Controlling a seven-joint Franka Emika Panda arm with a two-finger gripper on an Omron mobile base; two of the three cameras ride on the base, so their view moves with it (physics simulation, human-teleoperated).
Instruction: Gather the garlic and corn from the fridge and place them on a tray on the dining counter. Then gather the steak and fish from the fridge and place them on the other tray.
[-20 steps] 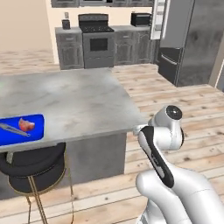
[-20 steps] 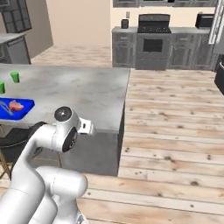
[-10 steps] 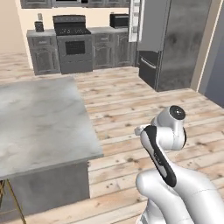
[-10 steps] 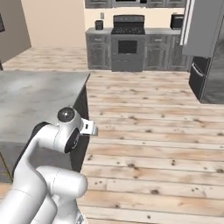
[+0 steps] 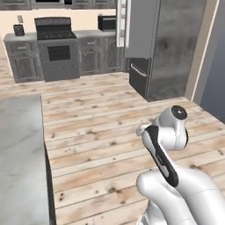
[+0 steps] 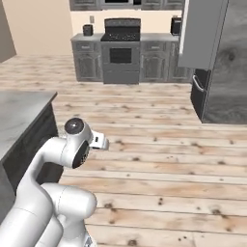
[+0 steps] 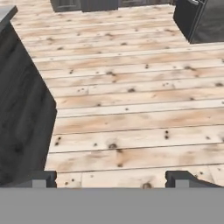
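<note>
Fridge (image 5: 169, 48) stood at the far right of the kitchen floor, a tall dark-grey unit; one upper door appeared to stand ajar, with pale shelving showing at its edge in the left base view, and a lower drawer with a pale horizontal handle (image 5: 137, 70) faced the room. Its interior contents could not be made out, so which foods were inside could not be confirmed. Dining counter (image 5: 19, 158) lay at the left edge, its grey marbled top partly in frame.

Gripper (image 7: 111, 178) was carried low over bare floorboards (image 7: 131, 109), well apart from the fridge; its two dark fingertips (image 7: 43, 178) stood wide with nothing between them.

Judgement on handling: the goods named in the task are small and light. Garlic would be tiny and rounded, liable to roll or slip out; a centred pinch across its widest part is advised. Corn, a smooth oblong, would best be taken across its middle, not its ends. Steak and fish are flat and probably soft; grip across the short width, with moderate closure.

A stove (image 5: 57, 48) stood along the back wall.
</note>
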